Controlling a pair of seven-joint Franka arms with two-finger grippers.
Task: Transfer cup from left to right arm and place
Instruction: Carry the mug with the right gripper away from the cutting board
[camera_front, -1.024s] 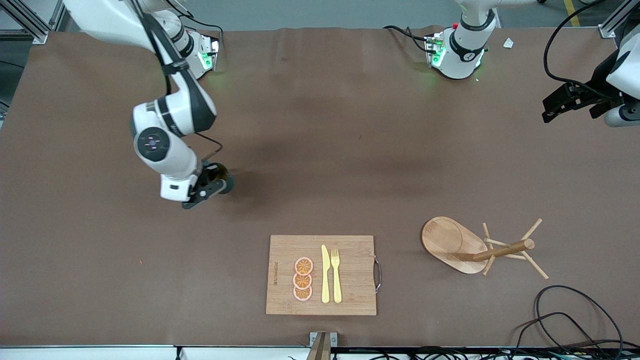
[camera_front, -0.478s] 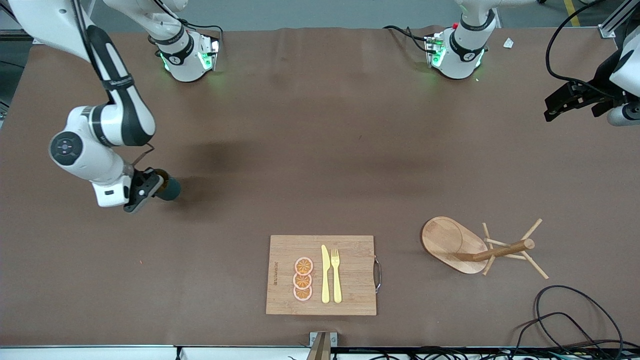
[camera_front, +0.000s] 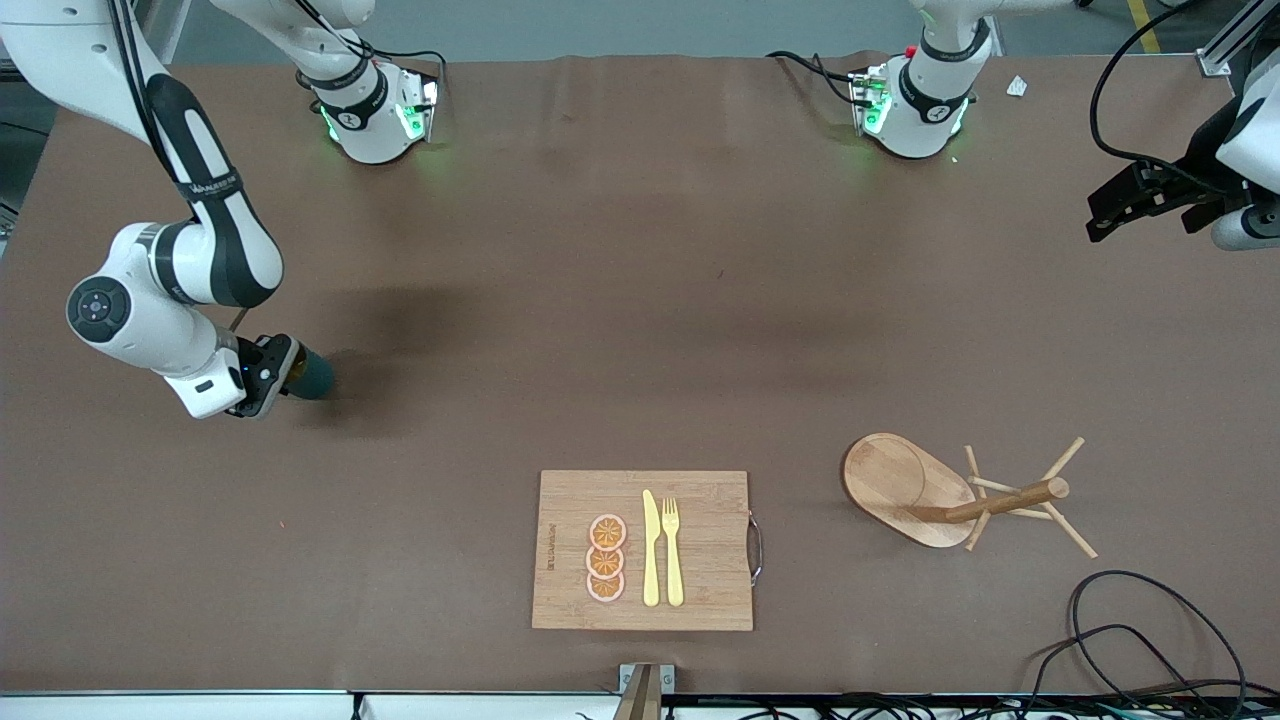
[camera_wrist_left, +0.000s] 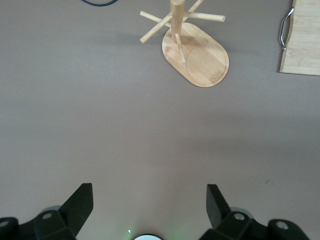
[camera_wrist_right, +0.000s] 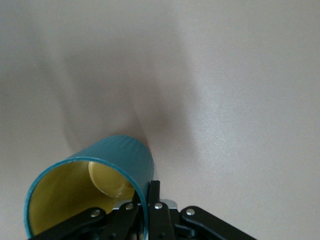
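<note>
**Mia:** Who has the cup (camera_front: 308, 374) right now?

**Ben:** The right gripper (camera_front: 268, 372) has it. Its fingers are pinched on the cup's rim, one inside and one outside (the right wrist view shows the teal wall squeezed between them, and the yellow inside (camera_wrist_right: 75, 197) too). The cup is upright in the air, over the brown table (camera_front: 620, 300) near the right arm's end.

**Mia:** And the left gripper (camera_front: 1140, 205)?

**Ben:** It waits up high over the left arm's end of the table. Its fingers are spread wide apart with nothing between them. Its own camera looks down on the wooden peg rack (camera_wrist_left: 192, 42) and a corner of the cutting board (camera_wrist_left: 302, 40).

**Mia:** So how much of the job looks done?

**Ben:** The hand-over part seems finished, since the right arm carries the cup and the left one is bare. What is left is the putting down. The cup is not on anything yet.

**Mia:** Where will it go?

**Ben:** The pictures do not say. The peg rack (camera_front: 960, 495) is well apart from the cup. The cutting board (camera_front: 642, 550) with its orange slices (camera_front: 606, 558), yellow knife (camera_front: 651, 548) and yellow fork (camera_front: 672, 550) sits between them, nearer the front camera. The arm probably has to lower the cup before letting go.
</note>
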